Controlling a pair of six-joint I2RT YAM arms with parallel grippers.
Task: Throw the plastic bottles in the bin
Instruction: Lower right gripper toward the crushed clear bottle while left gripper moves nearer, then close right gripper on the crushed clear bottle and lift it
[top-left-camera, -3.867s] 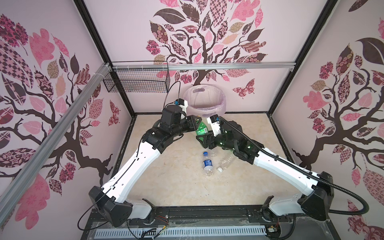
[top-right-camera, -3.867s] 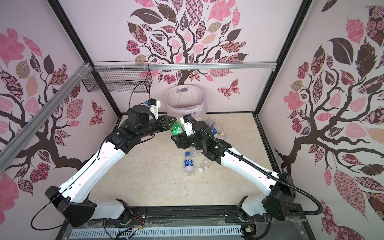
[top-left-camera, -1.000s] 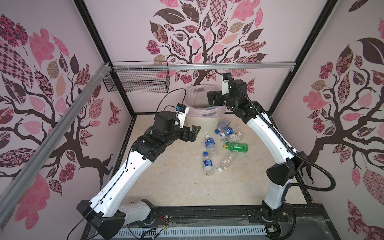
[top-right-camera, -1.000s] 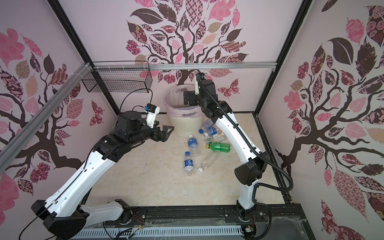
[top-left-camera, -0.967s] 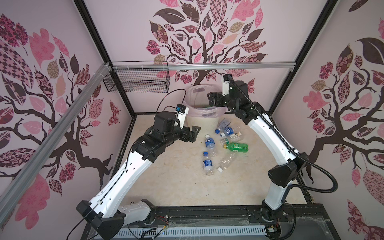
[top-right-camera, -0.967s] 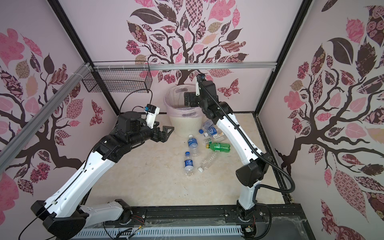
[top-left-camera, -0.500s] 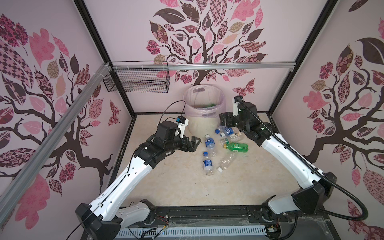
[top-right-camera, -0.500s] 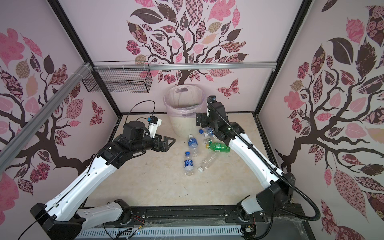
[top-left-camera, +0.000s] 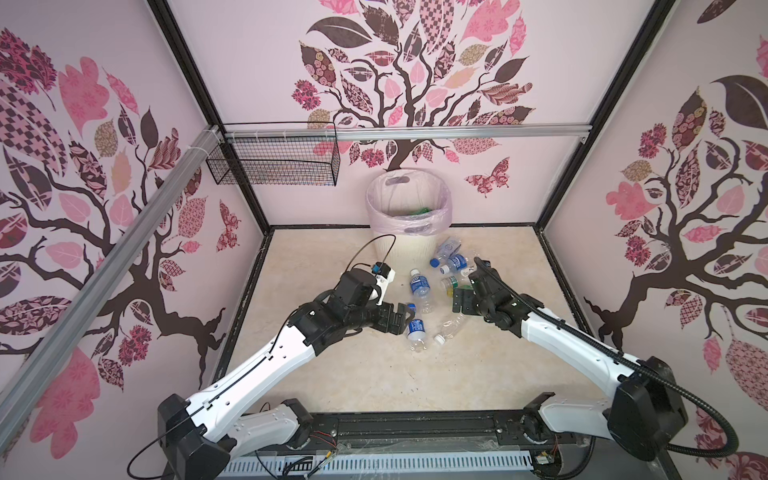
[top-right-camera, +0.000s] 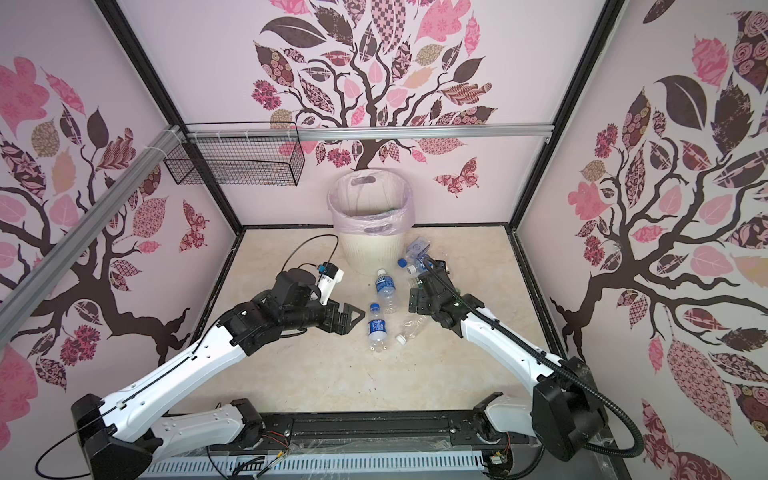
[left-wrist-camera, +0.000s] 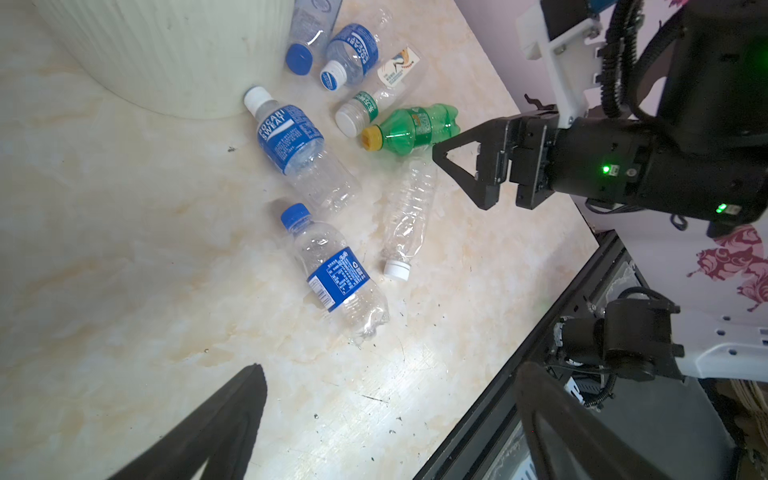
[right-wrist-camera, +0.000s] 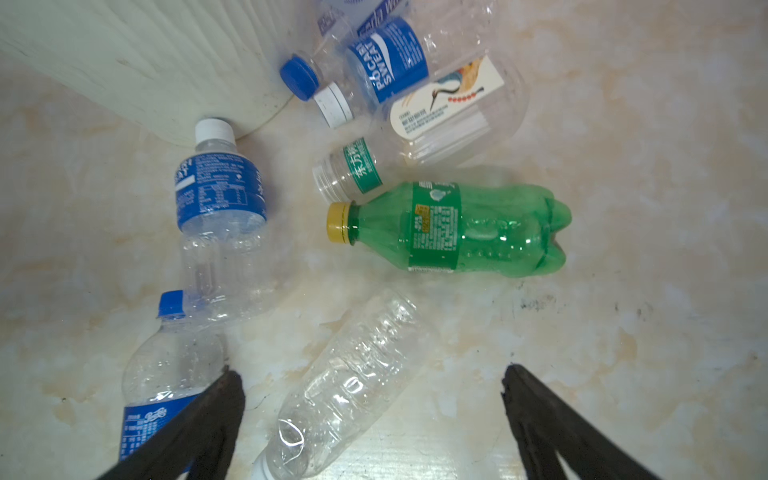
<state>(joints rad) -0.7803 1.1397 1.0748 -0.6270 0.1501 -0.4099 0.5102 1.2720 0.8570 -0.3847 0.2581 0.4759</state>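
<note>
The cream ribbed bin (top-left-camera: 397, 251) (top-right-camera: 368, 253) with its pink bag stands at the back wall, and a green bottle (top-left-camera: 420, 212) shows inside it. Several plastic bottles lie on the floor right of it: a green one (right-wrist-camera: 457, 226) (left-wrist-camera: 415, 126), a blue-labelled Pocari one (right-wrist-camera: 218, 199) (top-left-camera: 419, 286), a blue-capped one (left-wrist-camera: 338, 276) (top-right-camera: 376, 328) and a clear crushed one (right-wrist-camera: 345, 386) (top-left-camera: 451, 324). My right gripper (right-wrist-camera: 370, 376) (top-left-camera: 459, 301) hangs open over the clear one. My left gripper (left-wrist-camera: 390, 374) (top-left-camera: 401, 318) is open and empty beside the blue-capped bottle.
A black wire basket (top-left-camera: 274, 166) hangs on the back left wall. More bottles (top-left-camera: 451, 255) are heaped against the bin's right side. Black frame rails (top-left-camera: 415, 424) edge the floor in front, and patterned walls close in on both sides.
My right arm has come down from over the bin's mouth to just above the bottles on the floor. My left gripper has moved right and lower, toward the blue-capped bottle. Both are now wide open.
</note>
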